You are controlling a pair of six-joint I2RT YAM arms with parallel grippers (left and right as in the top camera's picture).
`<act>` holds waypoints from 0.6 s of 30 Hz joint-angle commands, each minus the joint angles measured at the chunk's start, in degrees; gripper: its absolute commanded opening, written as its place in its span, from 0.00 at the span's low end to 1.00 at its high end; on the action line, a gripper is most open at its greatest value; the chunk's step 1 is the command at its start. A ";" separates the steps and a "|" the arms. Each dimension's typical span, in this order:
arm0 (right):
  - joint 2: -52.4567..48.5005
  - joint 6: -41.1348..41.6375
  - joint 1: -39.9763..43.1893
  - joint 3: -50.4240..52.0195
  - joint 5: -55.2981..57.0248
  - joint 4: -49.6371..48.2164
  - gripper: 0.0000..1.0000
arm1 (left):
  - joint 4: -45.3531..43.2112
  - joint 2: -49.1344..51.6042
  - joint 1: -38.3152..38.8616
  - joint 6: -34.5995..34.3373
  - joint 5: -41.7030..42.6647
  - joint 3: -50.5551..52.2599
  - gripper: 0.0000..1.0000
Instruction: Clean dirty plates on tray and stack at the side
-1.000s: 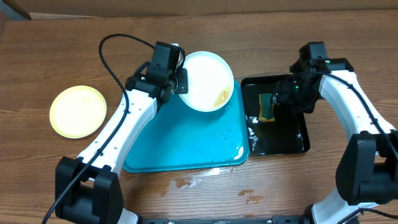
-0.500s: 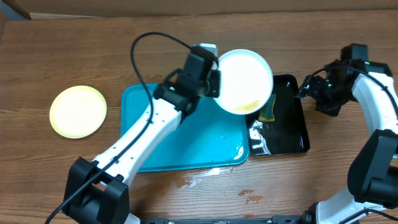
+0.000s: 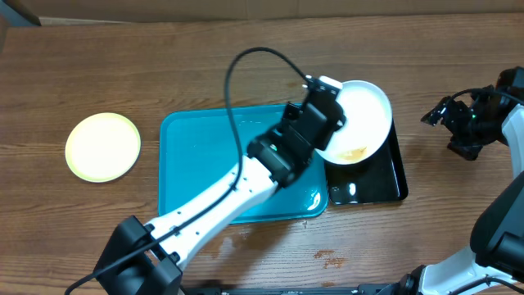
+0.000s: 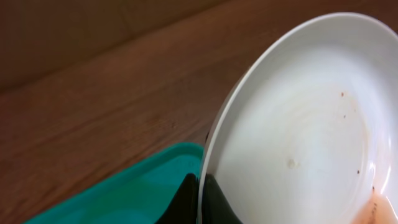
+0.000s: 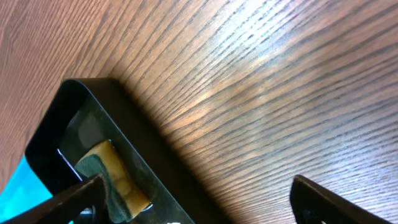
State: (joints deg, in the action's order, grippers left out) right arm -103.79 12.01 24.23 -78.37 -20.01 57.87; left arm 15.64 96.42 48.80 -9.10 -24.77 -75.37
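The left gripper is clenched on the rim of a white plate, holding it tilted above the black tray, just past the turquoise tray. A brownish smear marks its lower edge. The yellow-green plate lies on the table, well left. The right gripper hangs over the wood, fingers spread wide, grasping nothing; a sponge lies in the black tray

Wood-grain table w/ prob. cardboard at back.
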 commanded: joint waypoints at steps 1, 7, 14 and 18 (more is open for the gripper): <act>0.28 -0.07 -0.04 -1.33 -1.57 -0.33 0.98 | -3.82 -1.29 3.67 9.33 -11.74 -1.64 0.04; 0.28 -0.07 -0.11 -1.33 -1.55 -0.33 1.00 | -12.61 -1.29 8.72 23.12 -17.88 -1.64 0.04; 0.28 -0.07 -0.11 -1.33 -1.55 -0.35 1.00 | -17.73 -1.29 13.35 37.27 -25.40 -1.64 0.04; 0.28 -0.07 -0.11 -1.33 -1.55 -0.35 1.00 | -19.69 -1.29 15.08 41.99 -27.63 -1.64 0.04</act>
State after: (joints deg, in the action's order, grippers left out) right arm -103.79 11.97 24.27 -78.39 -20.82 57.84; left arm -2.72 96.42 62.70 25.39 -47.46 -75.50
